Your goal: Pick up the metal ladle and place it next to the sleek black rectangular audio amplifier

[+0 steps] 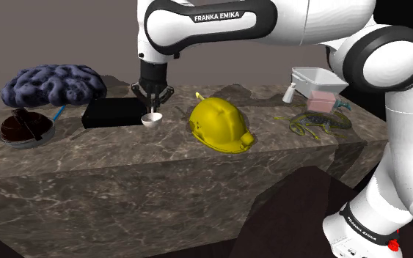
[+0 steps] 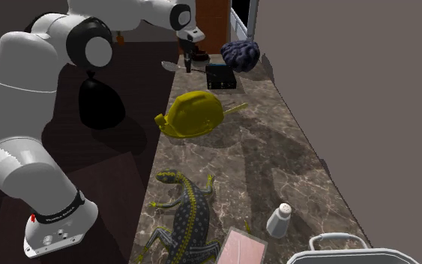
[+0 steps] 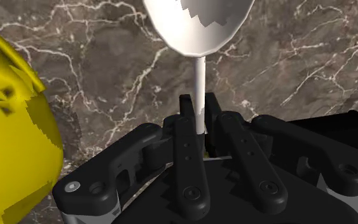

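Observation:
The ladle [image 3: 198, 28] is pale grey-white with a round bowl and a thin handle. My gripper [image 3: 199, 109] is shut on the handle, and the bowl points away from the fingers. In the shoulder view the ladle's bowl [image 1: 152, 120] hangs just over the marble counter under the gripper [image 1: 152, 107], close beside the right end of the flat black amplifier [image 1: 114, 113]. In the second exterior view the gripper [image 2: 189, 66] holds the ladle [image 2: 173, 66] near the counter's edge, left of the amplifier [image 2: 221, 76].
A yellow hard hat [image 1: 220, 125] sits just right of the ladle. A dark blue brain-shaped object [image 1: 51, 84] and a dark pan [image 1: 26, 129] stand by the amplifier. Further right are a spotted lizard figure [image 1: 319, 122], a pink box [image 1: 320, 101], a shaker [image 2: 278, 220] and a white tray [image 1: 319, 77].

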